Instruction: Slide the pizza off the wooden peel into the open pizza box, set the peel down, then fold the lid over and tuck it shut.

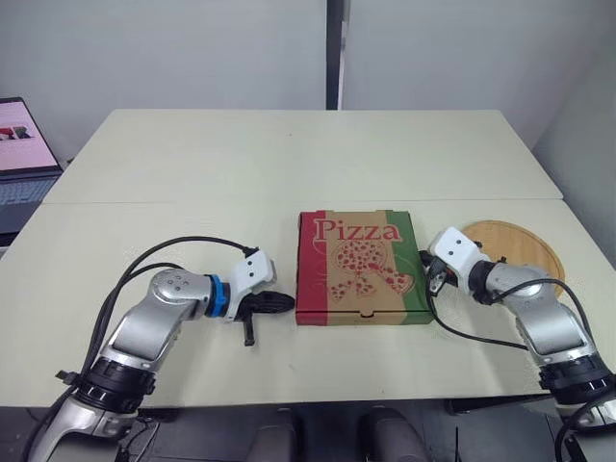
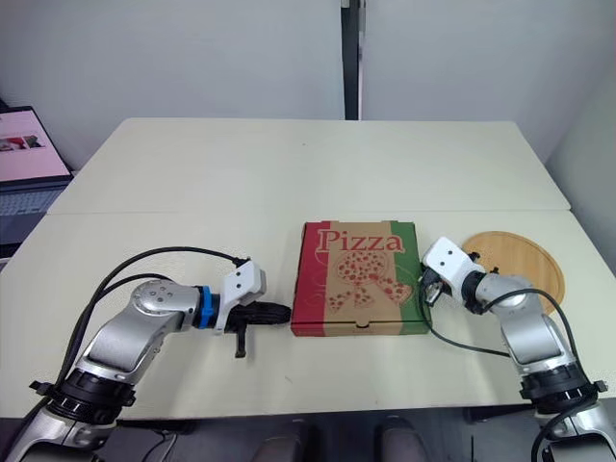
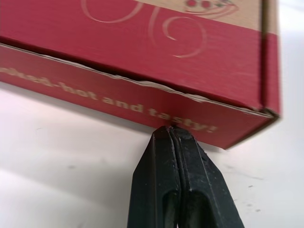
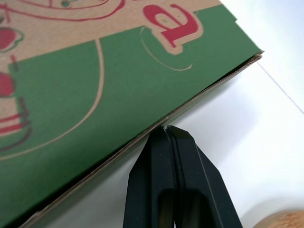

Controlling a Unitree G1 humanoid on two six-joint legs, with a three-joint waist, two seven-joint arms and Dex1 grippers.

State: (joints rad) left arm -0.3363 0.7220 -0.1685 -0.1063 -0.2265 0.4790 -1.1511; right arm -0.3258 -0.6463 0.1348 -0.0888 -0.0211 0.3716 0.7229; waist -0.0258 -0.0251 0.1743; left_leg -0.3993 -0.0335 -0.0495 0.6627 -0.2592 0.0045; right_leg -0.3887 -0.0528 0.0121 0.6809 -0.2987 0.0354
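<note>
1. A pale, matte tabletop [image 1: 192, 173] spans the scene, with a straight seam across it beyond the box. Plain light walls stand behind it, and an open laptop [image 1: 19, 159] sits at the far left edge.
2. The pizza box [image 1: 361, 316] lies flat near the tabletop's near edge, between the two arms. Its printed lid [image 1: 358, 258] is folded down. The pizza is hidden and is probably inside.
3. The round wooden peel [image 1: 515, 245] lies bare on the tabletop just beside the box, on the robot's right.
4. The left pincer [image 1: 281, 302] is pressed closed and holds nothing. Its tip touches the box's red side wall, below a slightly wavy gap under the lid.
5. The right pincer [image 2: 426, 292] is also closed and empty, its tip at the seam under the lid's green edge.
6. Risk: the task looks nearly finished, with only the tuck in question. Uneven pushing from the two sides could slide or twist the light box on the smooth surface, or nudge it into the peel. A tip that slips under the lid could lift it open again. Hard pressure could dent the cardboard wall.
</note>
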